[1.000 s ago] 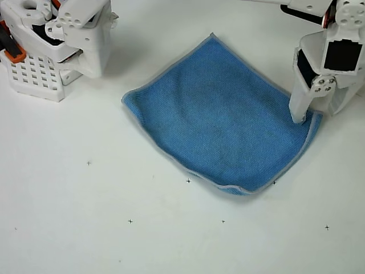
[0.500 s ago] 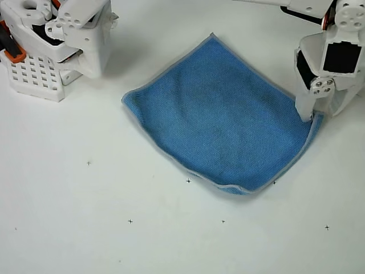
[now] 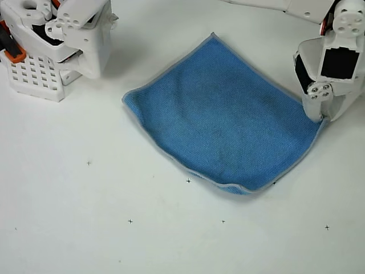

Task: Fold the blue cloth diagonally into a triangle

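Cloth point(image 3: 222, 117) lies flat and unfolded on the white table point(image 3: 85, 228), centre to right of the overhead view, turned like a diamond: corners at top centre, left, bottom centre-right and far right. Pale edging runs all round; no tag visible from here.

Gripper point(image 3: 317, 118) is at the right edge of frame, tip down right at the cloth's right corner, touching it. The claw is nearly shut, pinching the cloth's edge there.

Handling, my read: light, soft, limp microfibre. No stiffness, so it will drape and drag rather than hinge. Textured weave should grip the fingers fine, and may also drag on the table. Nothing fragile.

Where to grab: a corner, on the stitched edging, one layer only. The right corner is the obvious pick; its opposite is the left corner, so the fold would run across toward the left of frame.

Around: white arm base point(image 3: 54, 43) with an orange part in the upper left, well apart from the cloth's left corner. Small black cross marks on the table below the cloth. Nothing in the fold path.
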Motion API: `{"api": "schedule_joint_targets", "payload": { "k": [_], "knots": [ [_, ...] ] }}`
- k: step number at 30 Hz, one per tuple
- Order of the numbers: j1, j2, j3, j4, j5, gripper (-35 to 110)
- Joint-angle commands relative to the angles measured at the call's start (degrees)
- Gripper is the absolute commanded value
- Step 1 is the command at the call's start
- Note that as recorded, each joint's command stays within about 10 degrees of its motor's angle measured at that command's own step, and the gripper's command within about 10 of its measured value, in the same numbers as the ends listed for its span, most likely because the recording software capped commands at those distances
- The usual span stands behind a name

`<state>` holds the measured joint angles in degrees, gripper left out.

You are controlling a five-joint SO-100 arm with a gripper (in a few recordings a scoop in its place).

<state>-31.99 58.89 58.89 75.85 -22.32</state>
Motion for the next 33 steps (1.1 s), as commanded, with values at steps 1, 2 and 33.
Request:
{"api": "schedule_joint_targets", "payload": {
  "k": [1, 2, 33],
  "knots": [
    [-1.0, 2.9, -0.4, 0.5, -0.5, 0],
    [-1.0, 2.9, -0.4, 0.5, -0.5, 0],
    [3.3, 10.0, -23.0, 27.4, -3.1, 0]
  ]
}}
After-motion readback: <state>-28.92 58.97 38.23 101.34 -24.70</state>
